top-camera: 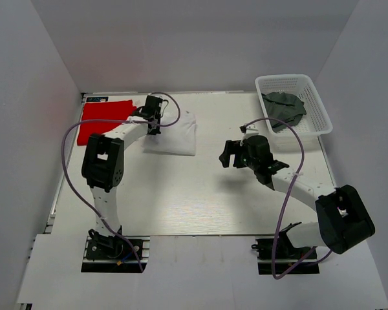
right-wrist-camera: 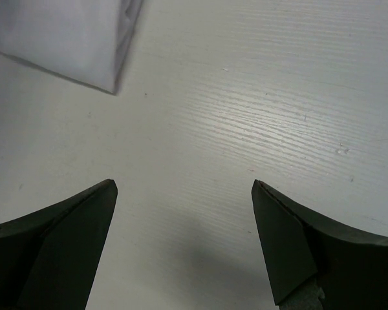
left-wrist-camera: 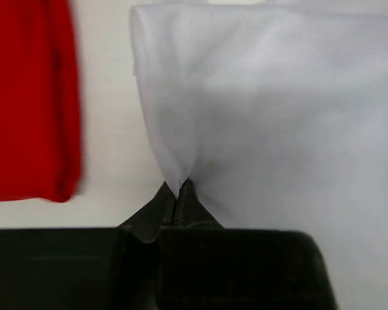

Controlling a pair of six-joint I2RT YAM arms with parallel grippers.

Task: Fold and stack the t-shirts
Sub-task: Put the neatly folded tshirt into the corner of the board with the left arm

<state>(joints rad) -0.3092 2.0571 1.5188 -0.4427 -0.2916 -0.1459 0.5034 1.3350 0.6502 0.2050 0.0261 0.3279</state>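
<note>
From above, the left tool sits on the left edge of a soft white t-shirt, which lies flat on the pale wood-grain counter. A bright red t-shirt lies flat just to that tool's left. The right tool hovers over bare counter, well to the right of the white t-shirt. Behind and to its right stands a white plastic lattice basket with a crumpled dark grey-green t-shirt inside.

In the left wrist view, the left tool has its fingertips pressed together, pinching a small peak of the white t-shirt, which spreads ahead and right of it. The red t-shirt lies ahead to its left, a strip of counter between the two.

In the right wrist view, the right tool has its fingers spread wide, holding nothing, over bare counter. A corner of the white t-shirt shows ahead to its left, clear of the fingertips
</note>
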